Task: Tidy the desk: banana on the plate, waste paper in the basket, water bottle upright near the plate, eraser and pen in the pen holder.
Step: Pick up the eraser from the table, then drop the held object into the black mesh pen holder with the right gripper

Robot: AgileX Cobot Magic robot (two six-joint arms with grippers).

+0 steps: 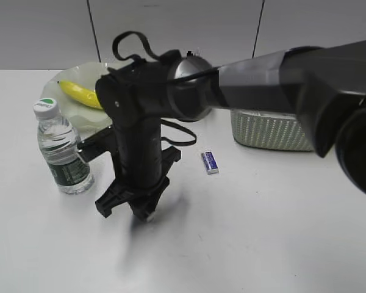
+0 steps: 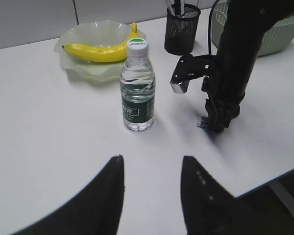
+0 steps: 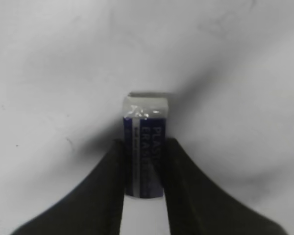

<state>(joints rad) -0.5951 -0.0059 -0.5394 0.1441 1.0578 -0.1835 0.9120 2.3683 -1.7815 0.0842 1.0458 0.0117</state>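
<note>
Desk (image 3: 49,58): eraser (image 3: 144,147) clamped between right pincer (image 3: 143,169) fingers

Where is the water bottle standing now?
In the exterior view, the water bottle stands upright on the left, just in front of the plate holding the banana.

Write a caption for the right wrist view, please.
Right gripper closed on a blue eraser lying on the desk.

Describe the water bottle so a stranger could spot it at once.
On the white desk, find the wavy-rimmed pale green plate holding the banana. Just in front of it the water bottle stands upright. It is clear ribbed plastic with a dark green label and a green-topped white cap, the only tall see-through thing there.
</note>
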